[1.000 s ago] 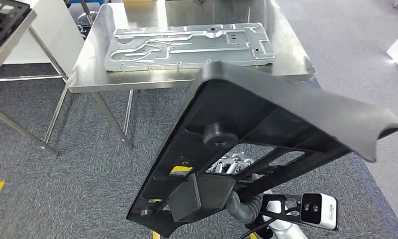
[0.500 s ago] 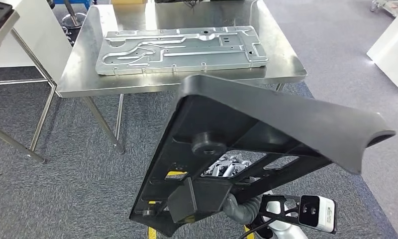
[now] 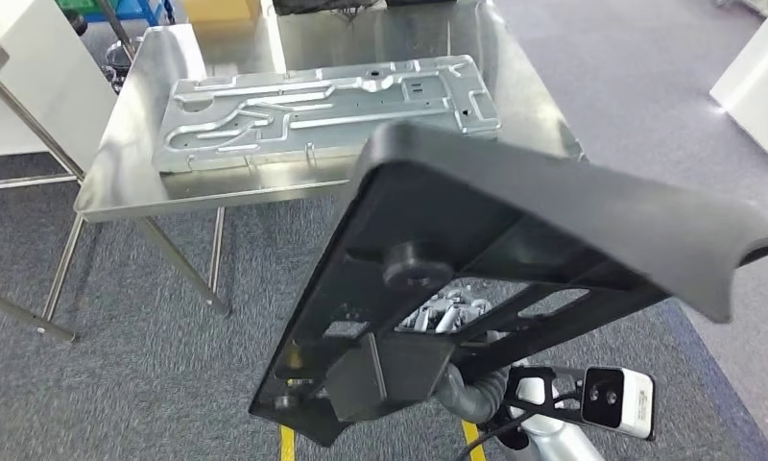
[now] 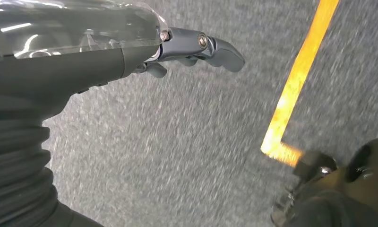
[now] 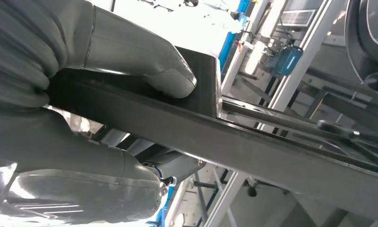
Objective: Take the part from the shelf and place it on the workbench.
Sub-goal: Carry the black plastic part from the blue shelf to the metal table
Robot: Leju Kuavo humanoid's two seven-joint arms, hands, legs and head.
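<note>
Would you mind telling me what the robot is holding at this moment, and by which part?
The right hand grips the black part by a flat bar along its edge. The left hand holds nothing.

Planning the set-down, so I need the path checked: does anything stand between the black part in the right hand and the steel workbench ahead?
On the floor nothing visible does. But a stamped metal panel covers part of the workbench top, where the black part held by the right hand must go.
</note>
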